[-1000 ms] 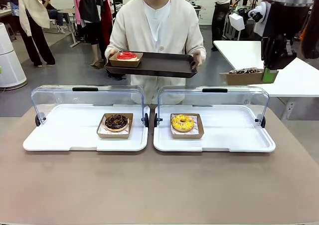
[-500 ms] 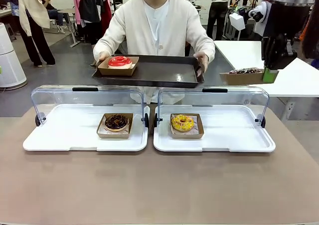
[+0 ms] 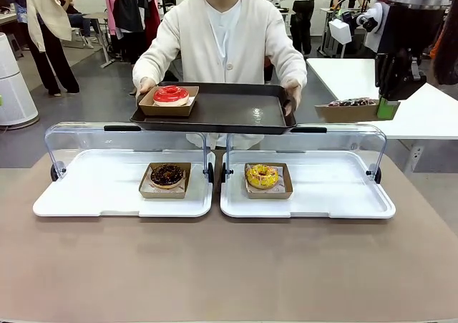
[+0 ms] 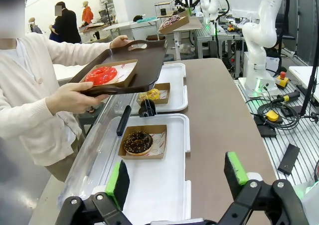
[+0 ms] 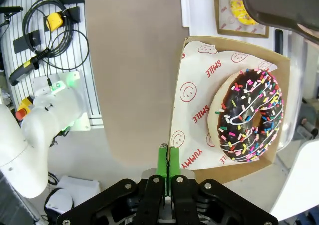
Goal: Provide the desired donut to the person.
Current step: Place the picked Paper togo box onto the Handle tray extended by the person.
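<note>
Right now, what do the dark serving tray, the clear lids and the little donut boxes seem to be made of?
Tray: probably plastic, dark and smooth, with a faint sheen catching the light.
Lids: clear, glossy plastic, it seems; the floor shows through them, and each has a black handle.
Boxes: brown, matte cardboard by the look, with thin folded walls; the one in the right gripper has printed white paper inside.

The paper liner under the sprinkled chocolate donut carries red print: "SMILE" at its twelve o'clock and again toward nine o'clock, "YUMMY" at seven o'clock, with smiley faces between.
</note>
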You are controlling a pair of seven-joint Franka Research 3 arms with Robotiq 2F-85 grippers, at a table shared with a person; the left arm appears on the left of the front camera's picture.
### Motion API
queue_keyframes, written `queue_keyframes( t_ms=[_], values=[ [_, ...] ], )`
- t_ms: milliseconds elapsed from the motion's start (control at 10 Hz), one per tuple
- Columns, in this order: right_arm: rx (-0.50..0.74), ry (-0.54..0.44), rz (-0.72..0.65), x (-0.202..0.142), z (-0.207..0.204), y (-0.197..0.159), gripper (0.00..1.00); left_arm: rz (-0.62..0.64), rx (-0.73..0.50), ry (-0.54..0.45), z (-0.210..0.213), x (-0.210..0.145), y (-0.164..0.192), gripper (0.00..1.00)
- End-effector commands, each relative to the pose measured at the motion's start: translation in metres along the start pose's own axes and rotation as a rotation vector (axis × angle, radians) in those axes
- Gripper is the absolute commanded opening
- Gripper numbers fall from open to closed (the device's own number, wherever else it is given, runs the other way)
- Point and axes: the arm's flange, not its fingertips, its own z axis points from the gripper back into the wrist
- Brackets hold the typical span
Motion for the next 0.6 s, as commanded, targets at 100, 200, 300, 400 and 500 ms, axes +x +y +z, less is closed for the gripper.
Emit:
queue_keyframes(
  t_ms=[100,200,300,400,500],
  values=[
    [-0.002,0.002,-0.001,-0.001,-0.003,0.005,0.0,-0.002,0.011,-0.001,0.0,0.0,-0.002,1.0],
    [0.0,0.0,0.0,0.0,0.0,0.0,0.02,-0.002,0.011,-0.001,0.0,0.0,-0.002,1.0],
    [-0.056,0.033,0.014,0.017,0.032,0.0,0.02,-0.002,0.011,-0.001,0.0,0.0,-0.002,1.0],
    [-0.113,0.062,0.032,0.039,0.061,-0.006,0.02,-0.002,0.011,-0.001,0.0,0.0,-0.002,1.0],
    [-0.144,0.081,0.038,0.062,0.081,-0.015,0.02,-0.002,0.011,-0.001,0.0,0.0,-0.002,1.0]
  ],
)
